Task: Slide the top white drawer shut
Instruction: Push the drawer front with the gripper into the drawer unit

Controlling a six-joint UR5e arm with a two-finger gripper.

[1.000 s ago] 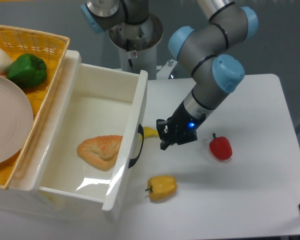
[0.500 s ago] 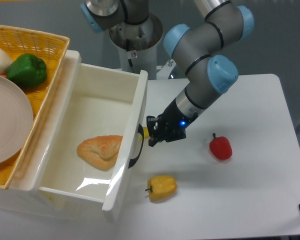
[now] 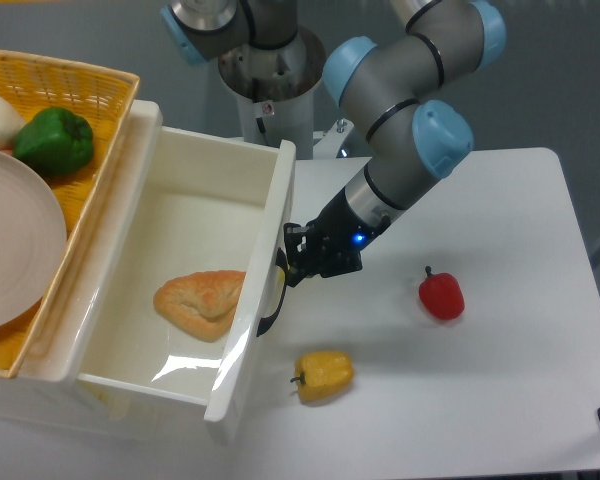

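Fixed camera view. Since the earlier frames the hand (image 3: 292, 262) has travelled left across the counter (image 3: 500, 400), away from the red pepper (image 3: 441, 295), and now sits at the front panel of the top white drawer (image 3: 263, 290), at or just beside its dark curved handle (image 3: 276, 300). The fingers are closed; nothing is seen held.

The top white drawer is pulled far out of the cabinet, below and just right of the yellow wicker basket (image 3: 90, 200). A piece of bread (image 3: 200, 302) lies inside. The front panel faces right, toward the arm; its long axis runs from upper right to lower left in the picture, and the travel direction is across that, to the left.

Procedure: bear on the panel near its middle and push squarely along the travel direction. An off-centre push would likely skew the drawer. The yellow pepper (image 3: 324, 374) lies near the panel's lower end, clear of the closing path.
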